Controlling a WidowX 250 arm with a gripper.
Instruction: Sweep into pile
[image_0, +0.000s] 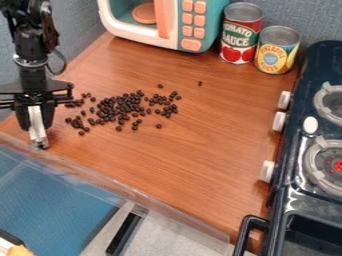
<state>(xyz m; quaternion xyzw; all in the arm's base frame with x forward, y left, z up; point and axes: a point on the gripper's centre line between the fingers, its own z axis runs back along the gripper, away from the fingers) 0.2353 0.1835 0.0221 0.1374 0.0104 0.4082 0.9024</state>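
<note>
- The claw (36, 122) hangs over the left edge of the wooden counter (207, 130), its fingers drawn in around a narrow pale strip (38, 132) that points down.
- The dark beans (120, 107) lie just right of the claw, in a loose patch, thickest in the middle and scattered at its sides.
- Two stray beans lie on the far side of the patch, one well to the right.
- A toy microwave (173, 25) and two cans, one red (241, 34), one yellow (276, 50), stand at the far side.
- A toy stove (294, 165) stands right.
</note>
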